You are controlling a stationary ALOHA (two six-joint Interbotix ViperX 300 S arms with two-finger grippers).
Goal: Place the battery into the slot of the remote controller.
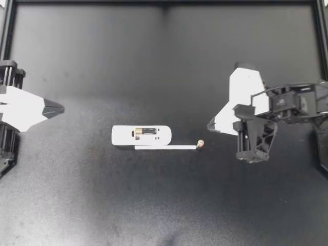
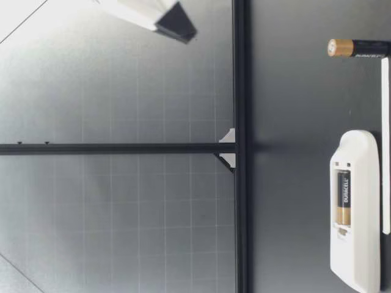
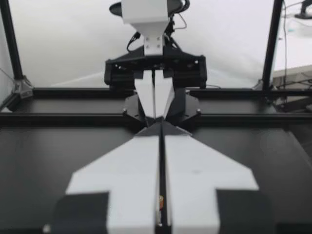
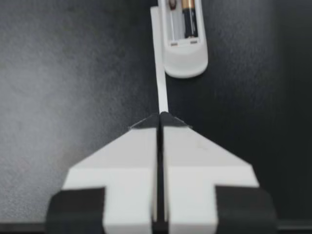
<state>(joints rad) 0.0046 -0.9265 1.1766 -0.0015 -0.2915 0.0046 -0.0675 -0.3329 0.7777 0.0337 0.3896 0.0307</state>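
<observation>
The loose battery (image 1: 200,144) stands upright on the worktop (image 1: 154,205), copper end up, so its long axis points straight up rather than along the slot. It sits at the end of a white strip (image 1: 165,147) that lies alongside the remote controller (image 1: 142,135); whether battery and strip touch we cannot tell. The remote lies flat, its long axis running left to right, and a seated battery (image 1: 146,132) lies in its compartment along that axis. Our right gripper (image 1: 212,124) is much the nearer. It hangs near the loose battery, on the side away from the remote, fingers pressed together on nothing. Our left gripper (image 1: 57,107) is likewise closed and empty, well apart beyond the remote's other end. We judge the pickup falls to the right arm, which must open first and later turn the battery level.
</observation>
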